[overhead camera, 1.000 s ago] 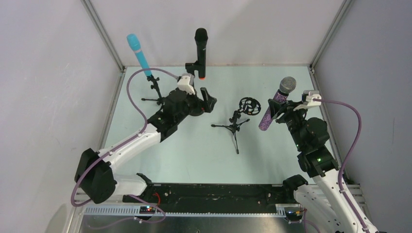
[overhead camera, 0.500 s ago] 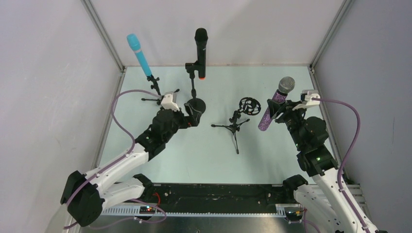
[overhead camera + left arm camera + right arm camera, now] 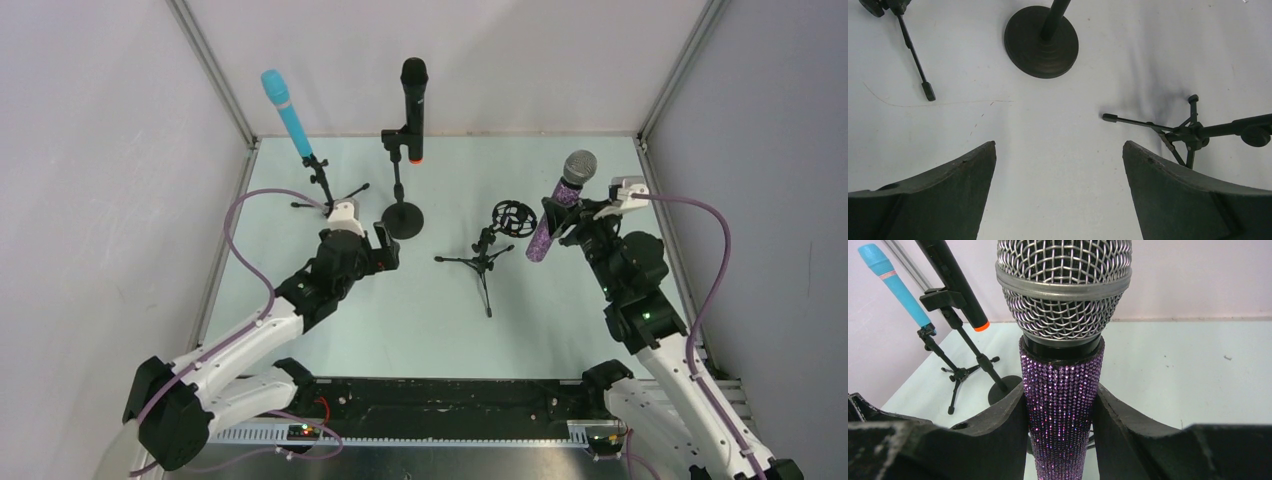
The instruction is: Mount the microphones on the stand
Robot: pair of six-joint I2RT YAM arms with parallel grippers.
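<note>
the left arm stretches forward, low over the desk [image 3: 420,320]. its left pincer [image 3: 385,250] is spread wide and holds nothing, just short of the round base [image 3: 1041,42] of the black mic's stand. the right arm is raised at the right side, and its right pincer [image 3: 562,215] clamps the body of the purple glitter microphone [image 3: 545,232], mesh head up and tilted, just right of the bare tripod stand [image 3: 487,262]. the turquoise microphone [image 3: 290,115] and black microphone [image 3: 413,100] sit clipped on stands at the back.
</note>
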